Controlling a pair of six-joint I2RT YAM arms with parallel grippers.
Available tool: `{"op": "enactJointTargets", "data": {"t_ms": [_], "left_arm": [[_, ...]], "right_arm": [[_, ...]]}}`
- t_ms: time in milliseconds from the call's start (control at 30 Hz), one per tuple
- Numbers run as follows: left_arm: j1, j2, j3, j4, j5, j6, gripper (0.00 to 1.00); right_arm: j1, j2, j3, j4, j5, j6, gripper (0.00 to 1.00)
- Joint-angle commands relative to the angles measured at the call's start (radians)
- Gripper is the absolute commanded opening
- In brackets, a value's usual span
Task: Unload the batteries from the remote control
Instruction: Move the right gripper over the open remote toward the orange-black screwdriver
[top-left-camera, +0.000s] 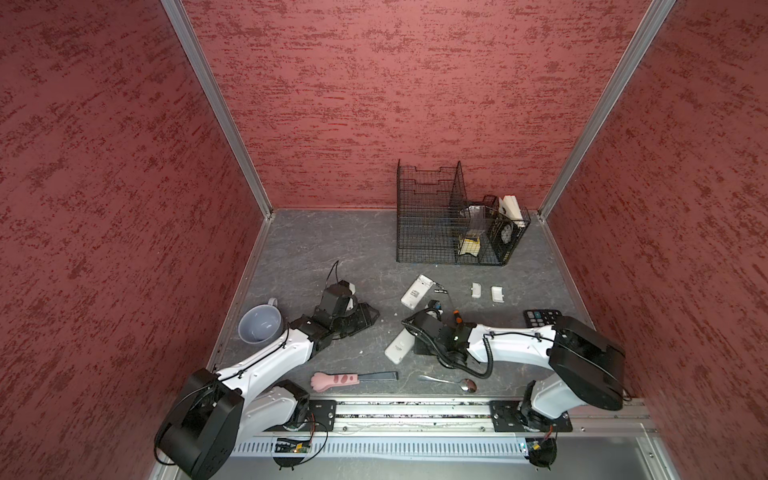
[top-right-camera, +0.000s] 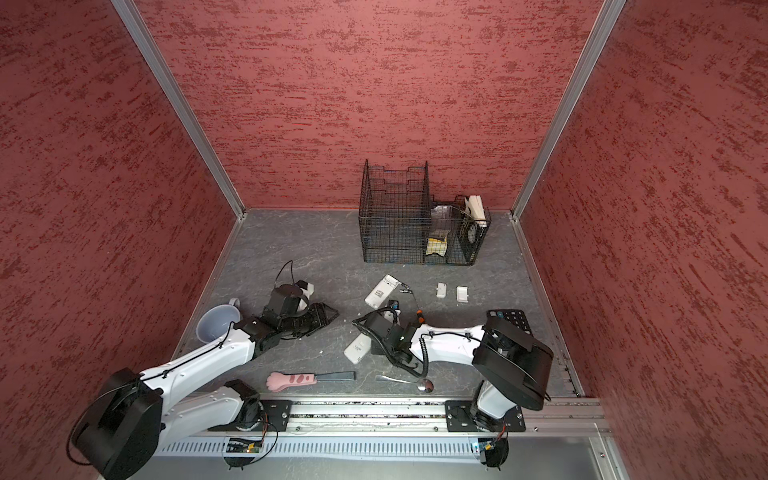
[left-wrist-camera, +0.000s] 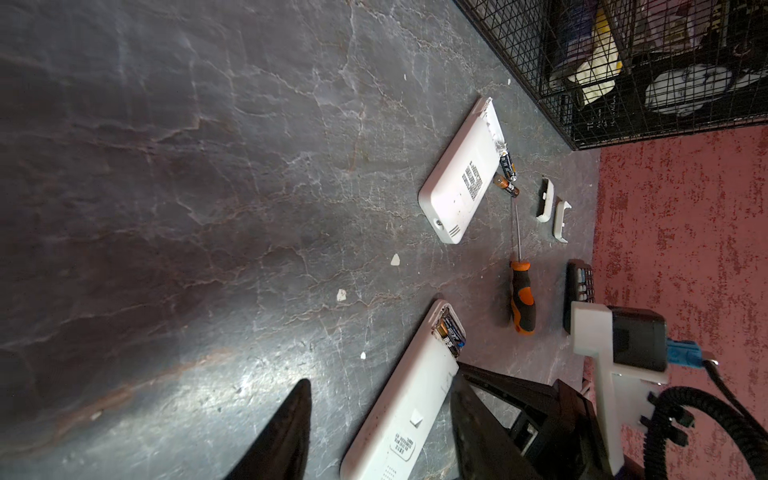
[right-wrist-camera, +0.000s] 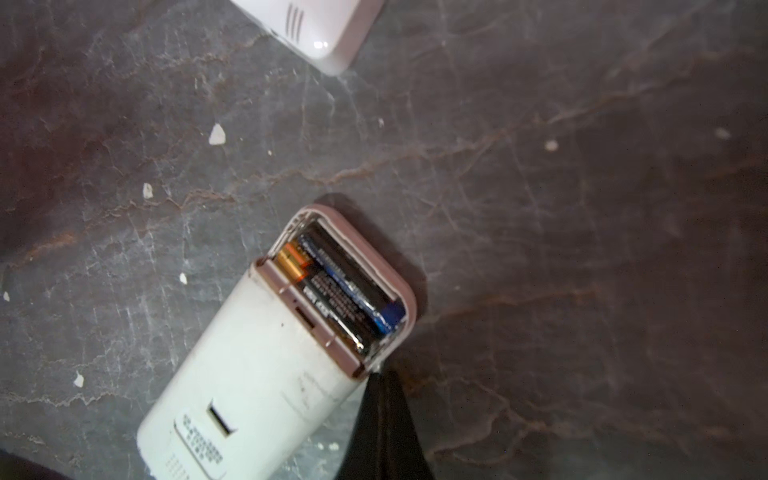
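Two batteries (right-wrist-camera: 338, 286) lie in the near remote (right-wrist-camera: 249, 374)'s uncovered bay, both in view from end to end. The right gripper (right-wrist-camera: 384, 382), clenched and empty, touches the bay's corner; the arm hides the bay end of that remote in both top views. The left gripper (left-wrist-camera: 374, 419), cut off by the frame, stands parted and empty beside it.

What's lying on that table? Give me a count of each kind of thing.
Remotes: 2
Covers: 2
Batteries, loose and in the near remote: 4
Screwdriver: 1
Calculator: 1
Mug: 1
Spoon: 1
Pink paw tool: 1
Wire basket: 1
Total: 14
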Motion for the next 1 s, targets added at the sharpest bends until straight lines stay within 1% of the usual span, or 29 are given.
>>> {"op": "enactJointTargets", "data": {"t_ms": [0, 100, 200, 300, 400, 500, 667, 800, 967], "left_arm": [[0.013, -0.023, -0.015, -0.003, 0.009, 0.011, 0.53], [0.019, -0.036, -0.018, -0.012, 0.009, 0.009, 0.53], [0.024, -0.055, -0.022, -0.017, 0.007, 0.004, 0.53], [0.030, -0.069, -0.023, -0.021, 0.007, 0.001, 0.53], [0.033, -0.073, -0.019, -0.021, 0.011, 0.002, 0.53], [0.032, -0.067, -0.006, -0.019, 0.015, 0.005, 0.53], [0.032, -0.059, 0.011, -0.009, 0.022, 0.006, 0.53], [0.031, -0.060, 0.028, -0.021, 0.024, 0.007, 0.53], [0.022, -0.084, 0.055, -0.069, 0.007, 0.016, 0.53]], "right_arm": [[-0.012, 0.040, 0.032, 0.002, -0.035, -0.035, 0.00], [-0.014, 0.047, 0.045, -0.002, -0.042, -0.040, 0.00], [-0.014, 0.024, 0.043, -0.029, -0.041, -0.034, 0.00], [-0.015, -0.032, 0.030, -0.076, -0.023, -0.024, 0.00], [-0.028, -0.107, 0.033, -0.143, -0.009, -0.041, 0.01], [-0.068, -0.180, 0.051, -0.212, -0.008, -0.081, 0.12], [-0.177, -0.276, 0.075, -0.313, 0.008, -0.185, 0.37], [-0.266, -0.329, 0.066, -0.338, 0.001, -0.269, 0.47], [-0.382, -0.365, 0.019, -0.332, -0.027, -0.356, 0.49]]}}
